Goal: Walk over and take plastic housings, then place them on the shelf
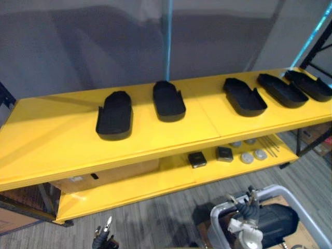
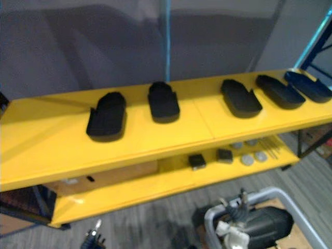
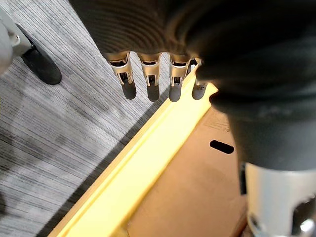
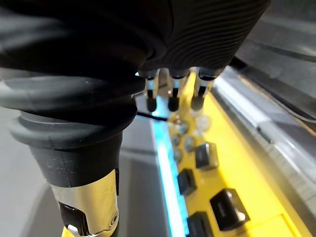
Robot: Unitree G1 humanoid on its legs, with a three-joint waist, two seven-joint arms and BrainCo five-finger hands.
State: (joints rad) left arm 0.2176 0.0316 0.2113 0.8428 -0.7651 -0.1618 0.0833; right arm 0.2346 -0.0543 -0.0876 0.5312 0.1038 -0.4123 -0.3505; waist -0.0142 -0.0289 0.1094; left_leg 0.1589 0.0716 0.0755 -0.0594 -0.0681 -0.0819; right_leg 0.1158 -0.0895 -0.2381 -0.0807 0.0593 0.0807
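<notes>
Yellow shelf [image 1: 52,148] holds five housings [image 1: 114,115], above my hands; left hand [image 3: 143,29] and right hand [image 4: 207,34] hang straight-fingered, empty, lower shelf [image 3: 143,168] just beyond.

Yellow shelf [image 1: 52,150], top board: five black plastic housings [image 1: 114,115] in a row. Lower board [image 1: 155,182]: cardboard box [image 1: 111,175], four small black boxes [image 1: 197,159], round silvery parts [image 1: 247,157], possibly thin rods [image 1: 270,143].

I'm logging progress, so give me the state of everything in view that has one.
Plastic housings: five lying on the top shelf, none held.
Left hand: open, holding nothing.
Right hand: open, holding nothing.
</notes>
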